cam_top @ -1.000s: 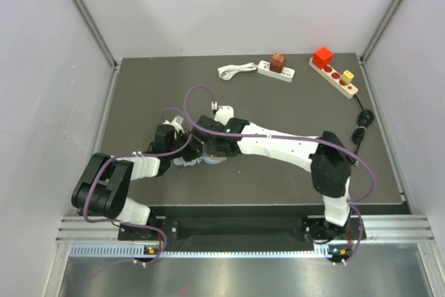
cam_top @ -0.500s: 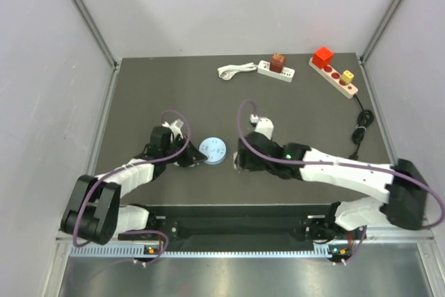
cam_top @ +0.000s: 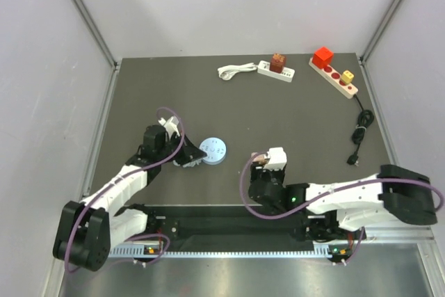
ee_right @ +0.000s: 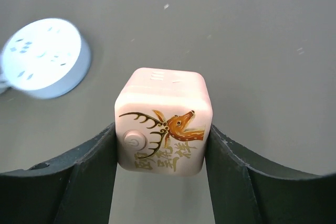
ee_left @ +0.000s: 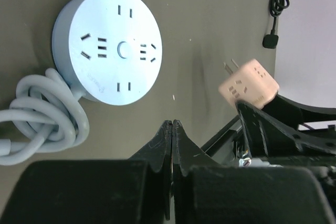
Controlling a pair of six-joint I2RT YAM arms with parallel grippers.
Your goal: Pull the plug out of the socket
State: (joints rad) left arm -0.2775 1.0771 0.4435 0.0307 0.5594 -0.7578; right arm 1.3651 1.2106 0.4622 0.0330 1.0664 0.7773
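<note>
From above, a dark grey table (cam_top: 299,123) is sitting between pale walls (cam_top: 42,67). The round blue socket (cam_top: 213,151) is lying on it, beside the left gripper (cam_top: 189,160).

In the left wrist view, that gripper's fingers (ee_left: 165,140) are pressing together, holding nothing.

In the right wrist view, the right gripper (ee_right: 163,153) is squeezing the pink plug (ee_right: 163,114), apart from the socket. I cannot read the gold writing by its deer picture.

The plug (ee_right: 163,121) carries a printed deer (ee_right: 176,125) in gold and brown. Just below the deer runs a row of gold characters (ee_right: 167,153), too stylised to read. Left of the deer, a round button (ee_right: 132,140) bears a power sign.
</note>
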